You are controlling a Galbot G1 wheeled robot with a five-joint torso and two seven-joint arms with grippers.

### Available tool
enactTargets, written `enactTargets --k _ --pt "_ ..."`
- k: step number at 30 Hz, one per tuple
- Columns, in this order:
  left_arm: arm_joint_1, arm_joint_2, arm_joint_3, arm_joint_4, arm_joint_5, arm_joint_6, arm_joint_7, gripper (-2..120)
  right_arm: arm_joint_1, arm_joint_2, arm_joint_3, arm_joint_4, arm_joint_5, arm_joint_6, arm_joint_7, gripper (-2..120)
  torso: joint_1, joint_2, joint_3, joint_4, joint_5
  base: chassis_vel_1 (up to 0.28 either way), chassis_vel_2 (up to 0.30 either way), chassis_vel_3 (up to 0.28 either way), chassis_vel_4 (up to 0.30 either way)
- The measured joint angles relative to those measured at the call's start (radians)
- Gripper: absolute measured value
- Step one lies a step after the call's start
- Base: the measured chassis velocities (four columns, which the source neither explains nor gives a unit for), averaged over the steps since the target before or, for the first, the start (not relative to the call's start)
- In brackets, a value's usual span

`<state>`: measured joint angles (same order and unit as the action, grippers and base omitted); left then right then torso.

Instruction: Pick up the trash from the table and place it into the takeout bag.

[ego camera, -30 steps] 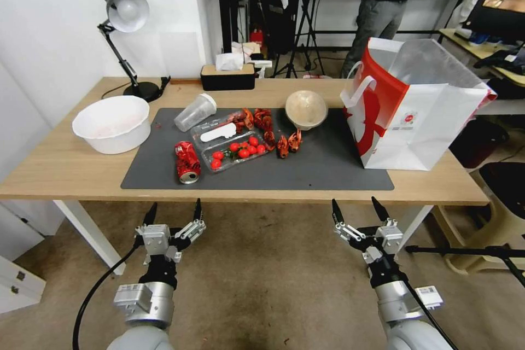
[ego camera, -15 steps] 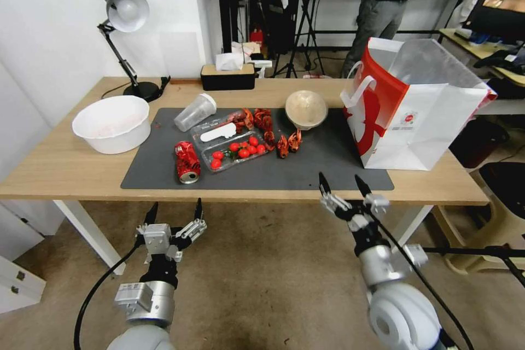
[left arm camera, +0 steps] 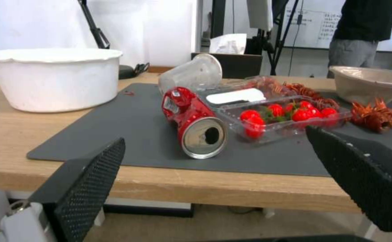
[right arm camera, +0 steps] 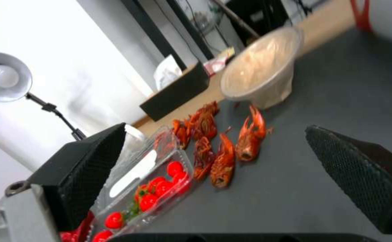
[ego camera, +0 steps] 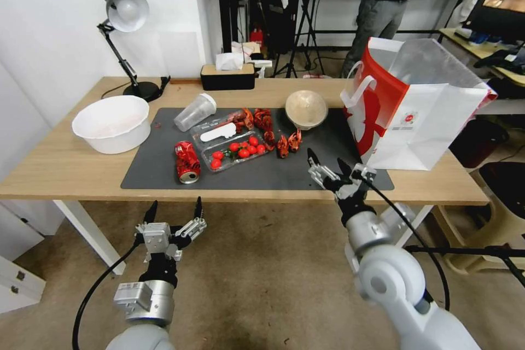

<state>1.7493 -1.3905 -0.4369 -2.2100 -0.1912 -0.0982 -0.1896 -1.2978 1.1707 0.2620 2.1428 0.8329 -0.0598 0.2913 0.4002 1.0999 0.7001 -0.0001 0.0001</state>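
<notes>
Nearest first: left gripper (ego camera: 174, 212) hung in front of the table's (ego camera: 65, 167) front edge at about 7 o'clock, fingers spread, empty, parked. Right gripper (ego camera: 328, 163) was over the front strip of the grey mat (ego camera: 306, 172) at about 5 o'clock, fingers parted, nothing between them.

Closest trash to it: the crayfish shells (ego camera: 289, 142) at its 11 o'clock, loose on the mat. Clear tray of cherry tomatoes (ego camera: 235, 149) sat just beside them at 9 o'clock, crushed red can (ego camera: 186, 161) past that. Clear cup (ego camera: 194, 111) lay on its side further back; beige bowl (ego camera: 306, 109) at 12 o'clock, behind the shells.

Takeout bag (ego camera: 415, 106) stood open at 2 o'clock, mouth up.

My read: reach step only. Shells are small and irregular, so come down steeply, straddle one piece, close low, keep clear of the tray's rim. Lift well above the bag's lip before crossing.
</notes>
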Motion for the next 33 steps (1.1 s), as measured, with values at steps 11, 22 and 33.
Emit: enactTargets --k 11,22,33 --pt "0.006 0.000 -0.006 -0.008 0.001 0.000 0.000 100 0.212 -0.008 -0.019 -0.082 0.367 -0.090 0.155 100 0.000 0.000 0.000 0.0001 -0.0001 0.000 0.000 0.000 0.000" --pt "0.003 -0.001 -0.006 -0.005 -0.007 0.004 -0.001 100 0.350 0.010 -0.039 -0.175 0.488 -0.143 0.276 100 0.000 0.000 0.000 0.0000 -0.0001 0.000 0.000 0.000 0.000" --pt "0.001 -0.001 -0.010 -0.002 -0.007 0.004 -0.001 100 0.451 0.020 -0.060 -0.255 0.532 -0.192 0.394 100 0.000 0.000 0.000 0.0001 -0.0001 0.000 0.000 0.000 0.000"
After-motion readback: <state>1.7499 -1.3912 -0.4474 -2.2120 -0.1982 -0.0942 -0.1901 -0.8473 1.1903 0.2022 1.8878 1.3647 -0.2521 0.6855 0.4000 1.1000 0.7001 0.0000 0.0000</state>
